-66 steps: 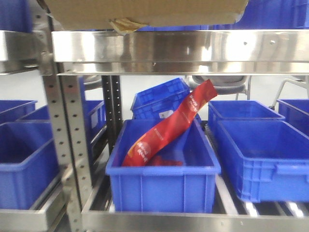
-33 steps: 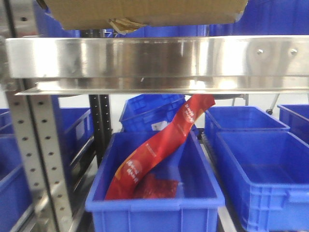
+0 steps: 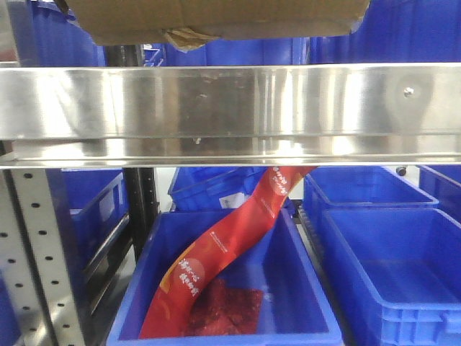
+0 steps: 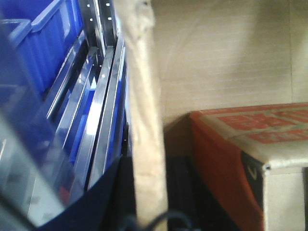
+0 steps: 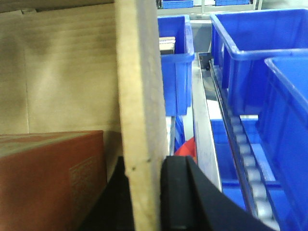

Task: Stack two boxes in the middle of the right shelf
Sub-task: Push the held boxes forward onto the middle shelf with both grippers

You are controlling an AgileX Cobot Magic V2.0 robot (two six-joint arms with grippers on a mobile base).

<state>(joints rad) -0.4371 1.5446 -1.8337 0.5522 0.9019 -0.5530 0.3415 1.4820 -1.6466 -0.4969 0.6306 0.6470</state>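
Observation:
A brown cardboard box hangs at the top of the front view, its underside a little above the shelf's shiny steel front rail, with a tuft of tape at its lower edge. My left gripper is shut on the box's left wall, one dark finger on each side. My right gripper is shut on the right wall, with a black finger pressed on the outside. An orange-red carton lies inside the box, also seen as the orange-red carton in the right wrist view.
Blue bins stand on the shelf level behind the rail. Below it, a blue bin holds a long red packet, and another blue bin sits to its right. A perforated upright stands at the left.
The steel rail has grown larger and dropped lower in the front view, and the upright has slid left. The box keeps its place at the top of the view.

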